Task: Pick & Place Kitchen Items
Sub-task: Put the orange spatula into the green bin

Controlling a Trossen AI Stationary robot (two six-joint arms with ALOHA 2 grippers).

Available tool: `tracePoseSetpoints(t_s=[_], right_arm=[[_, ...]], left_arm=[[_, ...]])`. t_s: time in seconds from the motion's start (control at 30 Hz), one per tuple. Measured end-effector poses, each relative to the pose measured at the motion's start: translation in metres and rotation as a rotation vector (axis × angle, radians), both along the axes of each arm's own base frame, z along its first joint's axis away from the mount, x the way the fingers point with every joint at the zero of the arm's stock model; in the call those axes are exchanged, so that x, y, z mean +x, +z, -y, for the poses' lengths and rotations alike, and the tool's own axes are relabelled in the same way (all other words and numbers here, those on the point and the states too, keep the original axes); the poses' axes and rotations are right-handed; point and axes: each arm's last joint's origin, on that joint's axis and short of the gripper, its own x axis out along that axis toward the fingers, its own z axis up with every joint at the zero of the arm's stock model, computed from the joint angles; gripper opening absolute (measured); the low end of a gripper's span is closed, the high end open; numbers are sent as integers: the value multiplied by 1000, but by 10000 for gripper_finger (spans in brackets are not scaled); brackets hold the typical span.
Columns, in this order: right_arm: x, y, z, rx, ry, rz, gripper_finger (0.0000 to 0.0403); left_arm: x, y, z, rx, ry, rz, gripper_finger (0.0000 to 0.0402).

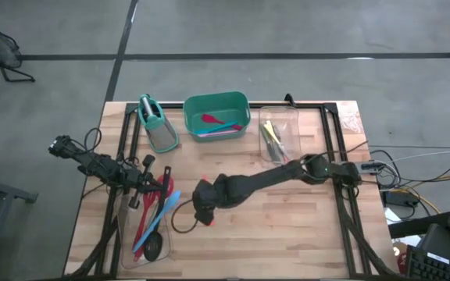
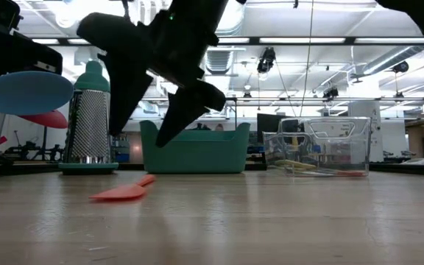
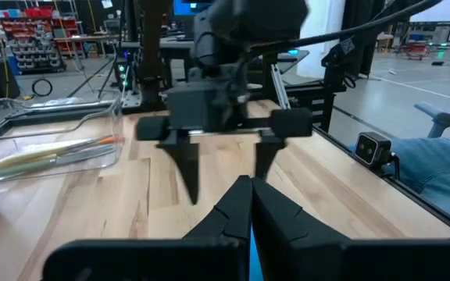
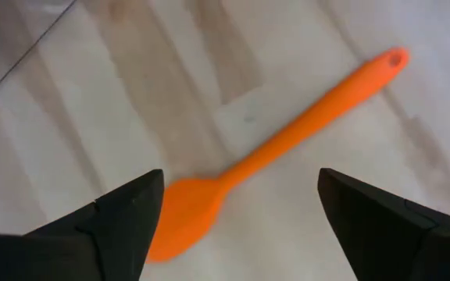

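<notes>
**Inspector:** Nearest the camera in the low view, an orange spatula [image 2: 124,192] lies flat on the tabletop [image 2: 271,221], untouched. Confirm from above?

**Assistant:** Confirmed. The right gripper [image 1: 201,209] hangs directly over it near the tabletop's middle, jaws spread wide, one finger [image 4: 116,226] on each side of the spatula's blade end, neither in contact with it.

**Inspector:** Left arm?

**Assistant:** The left gripper [image 1: 156,184] sits at the left side, over a clear bin [image 1: 127,254] holding red and blue utensils [image 1: 153,215] and a black ladle [image 1: 153,248]. Its jaws are closed together; whether they grip anything, I cannot tell.

**Inspector:** Far edge?

**Assistant:** A grater [image 1: 157,125] with teal handle, a green tub [image 1: 217,105] containing pink and blue utensils, and a second clear bin [image 1: 281,119] holding yellow-handled tools [image 1: 272,139].
</notes>
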Motion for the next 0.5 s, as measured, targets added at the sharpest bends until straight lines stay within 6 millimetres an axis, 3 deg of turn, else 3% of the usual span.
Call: tracePoseSetpoints(t_s=[0.13,0.3,0.5], right_arm=[[0,-5,-11,-8,-40,22,327],[3,-27,-25,-15,-39,25,315],[2,-38,-33,-43,-45,-13,329]], left_arm=[[0,0,0,0,0,0,10],[0,0,0,0,0,-1,10],[0,0,0,1,0,-1,10]])
